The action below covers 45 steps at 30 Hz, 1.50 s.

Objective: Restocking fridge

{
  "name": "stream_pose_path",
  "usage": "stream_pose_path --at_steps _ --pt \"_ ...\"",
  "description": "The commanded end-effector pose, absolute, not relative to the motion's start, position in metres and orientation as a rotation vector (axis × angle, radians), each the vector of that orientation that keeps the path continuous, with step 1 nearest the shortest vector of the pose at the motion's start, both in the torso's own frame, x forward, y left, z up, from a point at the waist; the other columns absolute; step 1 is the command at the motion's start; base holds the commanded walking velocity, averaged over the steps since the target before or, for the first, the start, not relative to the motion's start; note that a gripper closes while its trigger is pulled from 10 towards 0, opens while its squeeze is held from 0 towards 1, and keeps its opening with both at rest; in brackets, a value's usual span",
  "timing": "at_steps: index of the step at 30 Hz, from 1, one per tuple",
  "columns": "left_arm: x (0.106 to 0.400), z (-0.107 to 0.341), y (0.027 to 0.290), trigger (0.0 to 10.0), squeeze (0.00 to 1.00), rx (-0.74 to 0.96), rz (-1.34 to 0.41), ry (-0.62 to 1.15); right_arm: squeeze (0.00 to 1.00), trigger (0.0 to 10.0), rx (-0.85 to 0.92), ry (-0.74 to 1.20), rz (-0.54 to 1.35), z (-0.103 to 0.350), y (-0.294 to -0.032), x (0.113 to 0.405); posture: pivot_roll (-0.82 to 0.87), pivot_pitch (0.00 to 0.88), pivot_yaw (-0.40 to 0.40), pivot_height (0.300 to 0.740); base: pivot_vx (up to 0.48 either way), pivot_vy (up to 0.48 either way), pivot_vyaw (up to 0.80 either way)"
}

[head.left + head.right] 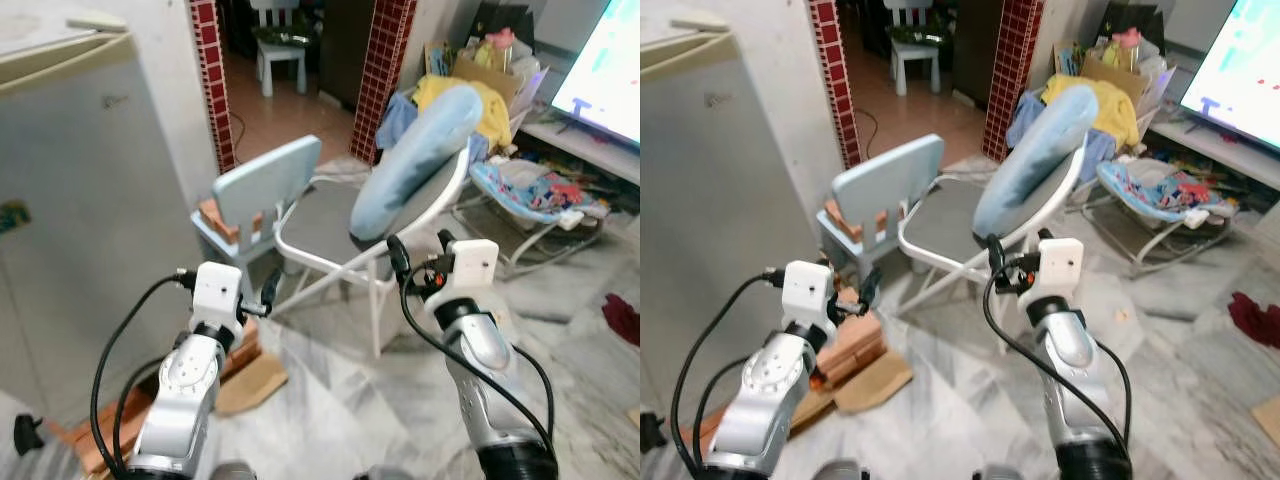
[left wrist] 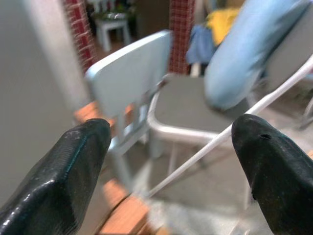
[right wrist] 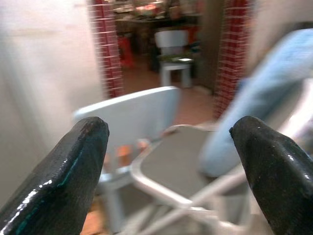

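The pale grey fridge [image 1: 70, 200] stands at my left with its door closed. Both arms are raised in front of me over the marble floor. My left gripper [image 1: 262, 295] is held just right of the fridge, near a small pale blue chair [image 1: 262, 190]. Its black fingers [image 2: 63, 171] are spread wide with nothing between them. My right gripper [image 1: 420, 248] hovers in front of a white folding chair [image 1: 320, 225] with a blue cushion [image 1: 415, 160]. Its fingertips [image 3: 274, 166] also stand far apart and hold nothing.
Wooden blocks and a board [image 1: 245, 375] lie on the floor at the fridge's base. A baby bouncer [image 1: 530, 190], a pile of clothes [image 1: 480, 90] and a TV [image 1: 605, 70] fill the right. A red cloth [image 1: 622, 318] lies on the floor. A doorway [image 1: 290, 70] opens beyond.
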<state>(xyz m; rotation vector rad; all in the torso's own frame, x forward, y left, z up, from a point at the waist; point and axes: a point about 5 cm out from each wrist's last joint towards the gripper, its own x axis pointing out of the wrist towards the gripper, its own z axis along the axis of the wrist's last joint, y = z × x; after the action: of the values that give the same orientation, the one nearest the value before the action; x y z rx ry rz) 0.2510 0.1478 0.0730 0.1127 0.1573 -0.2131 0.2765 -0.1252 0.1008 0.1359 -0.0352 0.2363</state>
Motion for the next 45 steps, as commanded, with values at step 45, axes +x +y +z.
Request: stream_pose_path --at_steps 45 --pt "0.258 0.085 0.151 10.0 0.0 0.187 -0.233 0.073 0.0 10.0 0.115 -0.029 0.241 0.101 -0.13 0.283 0.09 0.035 -0.05 0.74 -0.163 0.267 0.0"
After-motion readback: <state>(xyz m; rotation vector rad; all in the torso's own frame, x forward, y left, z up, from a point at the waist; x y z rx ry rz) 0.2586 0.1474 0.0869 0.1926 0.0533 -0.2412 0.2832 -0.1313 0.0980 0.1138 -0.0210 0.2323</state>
